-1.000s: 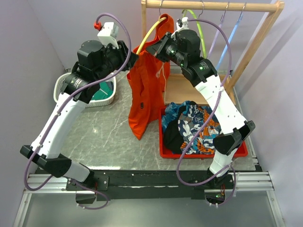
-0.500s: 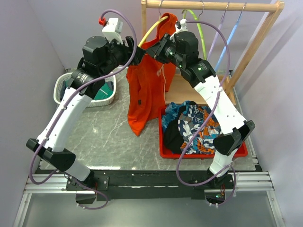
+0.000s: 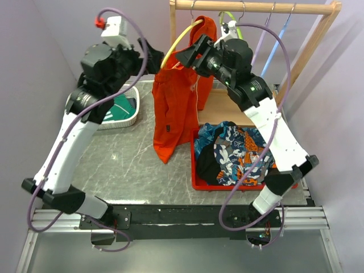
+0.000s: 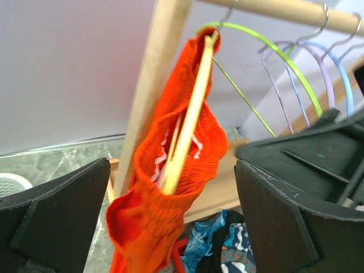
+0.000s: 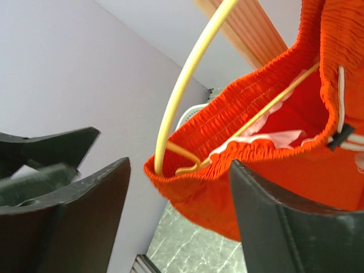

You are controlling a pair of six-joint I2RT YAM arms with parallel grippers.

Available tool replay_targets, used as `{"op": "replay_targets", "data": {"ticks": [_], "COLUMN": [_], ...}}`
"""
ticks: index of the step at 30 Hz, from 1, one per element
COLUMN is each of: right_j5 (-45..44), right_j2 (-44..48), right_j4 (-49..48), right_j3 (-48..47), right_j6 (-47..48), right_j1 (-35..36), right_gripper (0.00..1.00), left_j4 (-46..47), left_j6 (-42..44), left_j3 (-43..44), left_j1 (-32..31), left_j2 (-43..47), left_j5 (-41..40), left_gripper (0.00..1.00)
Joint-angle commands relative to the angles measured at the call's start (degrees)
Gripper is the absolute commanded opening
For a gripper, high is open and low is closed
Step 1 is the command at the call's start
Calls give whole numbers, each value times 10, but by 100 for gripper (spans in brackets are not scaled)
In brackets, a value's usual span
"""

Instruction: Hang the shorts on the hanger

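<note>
The orange shorts (image 3: 176, 108) hang by their waistband from the yellow hanger (image 3: 179, 41) on the wooden rail, legs drooping toward the table. My left gripper (image 3: 152, 57) stands open just left of the waistband, apart from the cloth. In the left wrist view the shorts (image 4: 170, 170) and the hanger (image 4: 193, 108) show between the wide fingers of the left gripper (image 4: 170, 222). My right gripper (image 3: 192, 50) is open on the other side of the waistband. In the right wrist view the hanger (image 5: 187, 79) ends inside the shorts (image 5: 256, 114), above the empty right gripper (image 5: 182, 222).
A red tray (image 3: 196, 182) with multicoloured garments (image 3: 239, 151) lies right of the shorts. A white basket (image 3: 129, 116) stands at the back left. A lime green hanger (image 3: 243, 42), a lilac hanger (image 3: 260, 40) and a blue one (image 3: 273, 48) hang on the wooden rail (image 3: 256, 7).
Both grippers have opened and let go of the shorts' waistband. The left arm has drawn back to the left. The shorts now hang on the hanger alone.
</note>
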State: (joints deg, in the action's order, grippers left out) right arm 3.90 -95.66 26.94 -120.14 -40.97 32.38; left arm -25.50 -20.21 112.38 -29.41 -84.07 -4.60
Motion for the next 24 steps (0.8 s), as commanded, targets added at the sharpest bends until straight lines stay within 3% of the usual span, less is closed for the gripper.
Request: {"op": "replay_targets", "data": {"ticks": [1,10,17,21,24], "right_j5": [4,-4,-146,-159,-164], "right_j2": [75,252,376,436,450], "right_j4": [-25,-87,-130,-170,-174], "right_j3": [51,306,554,662,709], "right_j6": [5,19,48,38,34], "right_j1": [3,21,144,167,167], "right_gripper": [80,100,100,100,100], "left_j4": [-22,-47,12,64,81], "left_j6": [-39,-100,-160,-186,-200], "left_j3": [-26,-227,-519,-624,-677], "left_j1": [8,8,-32,-98,-111], "left_j2": [63,195,304,353,381], "left_j5": [-32,-17,-20,-55,-60], "left_gripper": [96,97,97,97,96]}}
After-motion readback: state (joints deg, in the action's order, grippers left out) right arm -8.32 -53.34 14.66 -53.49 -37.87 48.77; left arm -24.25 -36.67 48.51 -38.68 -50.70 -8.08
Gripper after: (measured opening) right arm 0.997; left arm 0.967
